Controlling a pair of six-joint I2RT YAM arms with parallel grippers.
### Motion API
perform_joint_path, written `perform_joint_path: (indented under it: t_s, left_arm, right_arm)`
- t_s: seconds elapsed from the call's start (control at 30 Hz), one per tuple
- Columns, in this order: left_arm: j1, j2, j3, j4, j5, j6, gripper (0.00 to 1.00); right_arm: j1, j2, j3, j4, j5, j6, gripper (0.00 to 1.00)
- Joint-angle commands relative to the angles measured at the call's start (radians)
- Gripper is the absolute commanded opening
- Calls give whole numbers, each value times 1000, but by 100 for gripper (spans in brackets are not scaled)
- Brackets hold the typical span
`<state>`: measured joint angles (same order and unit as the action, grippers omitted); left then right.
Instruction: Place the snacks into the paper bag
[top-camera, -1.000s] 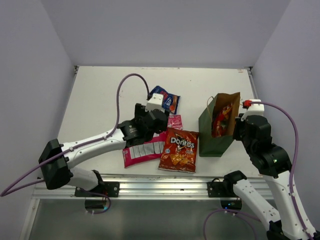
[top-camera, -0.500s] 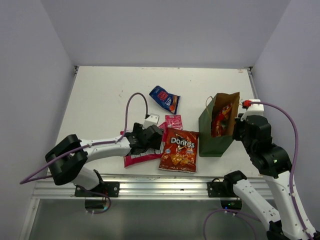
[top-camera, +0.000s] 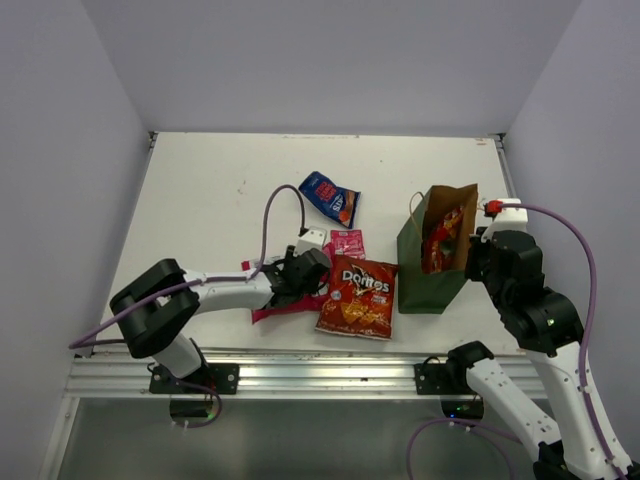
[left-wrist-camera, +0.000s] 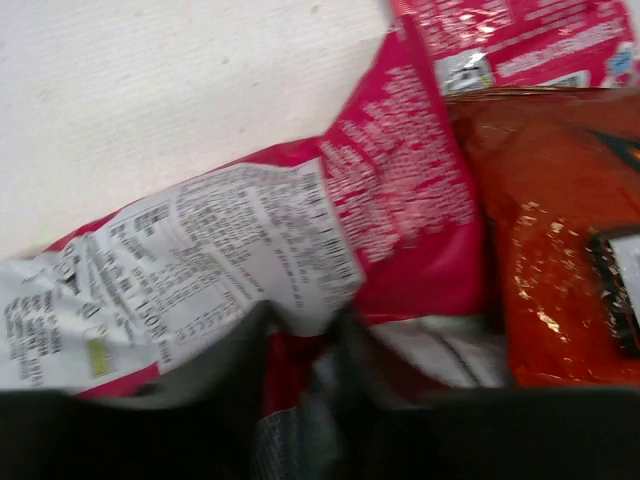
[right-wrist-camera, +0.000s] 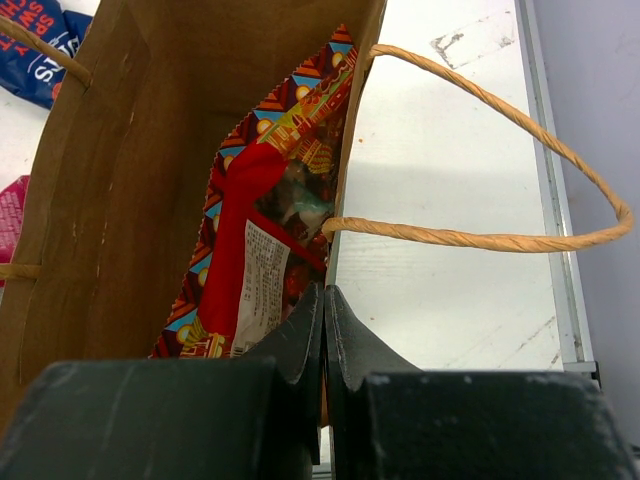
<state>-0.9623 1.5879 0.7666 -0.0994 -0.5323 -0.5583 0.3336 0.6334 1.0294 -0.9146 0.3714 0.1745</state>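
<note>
White tabletop (top-camera: 200, 200) is filling the top view, with the bag (top-camera: 425, 275) standing at 3 o'clock of the Doritos (top-camera: 358, 295). At 9 o'clock of the Doritos, the left gripper (left-wrist-camera: 298, 385) is now lying low over the pink packet (left-wrist-camera: 250, 240), having dropped from a higher pose nearer the blue bag (top-camera: 330, 197) a second ago. Its jaws, wide then, are narrowing onto a raised fold of the packet, which is bunching up and looking narrower than before. The pinch is taking hold but probably not yet firm.

So the pick of this snack is likely starting, with a carry toward 3 o'clock to follow. Meanwhile the right gripper (right-wrist-camera: 323, 330) is staying put, jaws pressed together at the bag's rim. One red snack (right-wrist-camera: 250, 260) is already sitting inside. The sachet (top-camera: 348, 243) is waiting at 12 o'clock of the Doritos.
</note>
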Motion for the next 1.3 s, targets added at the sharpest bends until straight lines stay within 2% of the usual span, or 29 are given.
perform_joint_path:
  t_s: [0.0,0.03,0.07,0.27,0.37,0.53,0.7,0.83,0.93,1.03,1.07,1.17,1.27]
  left_arm:
    - [5,61,-6,-9,68,-18,16]
    - [5,66,-4,-14,66,-18,5]
    - [5,69,-3,-19,65,-18,0]
    - [5,26,13,-58,51,-23,0]
    - [4,-67,80,-149,19,-23,0]
    - [-32,-258,290,-249,-70,26,0]
    - [-53,-371,422,-166,-49,81,0]
    - [-55,-376,520,-82,-25,124,0]
    - [-55,-367,557,65,47,158,0]
    - [-55,-307,626,192,176,155,0]
    - [-55,-286,652,216,257,147,0]
    - [-56,-191,769,293,394,109,0]
    - [-78,-94,922,328,461,107,0]
  right_arm:
    - [1,2,-2,16,-20,-17,0]
    - [1,2,0,16,-20,-18,0]
    - [1,2,0,16,-20,-18,0]
    - [2,5,-2,17,-22,-18,0]
    - [1,9,-3,19,-22,-18,0]
    - [1,11,-5,20,-28,-17,0]
    - [1,11,-5,20,-28,-17,0]
    - [1,12,-5,20,-29,-17,0]
    - [1,12,-5,20,-31,-17,0]
    - [1,12,-5,20,-29,-15,0]
    - [1,9,-5,20,-29,-17,0]
    - [1,9,-5,20,-32,-17,0]
    - [1,8,-5,20,-31,-17,0]
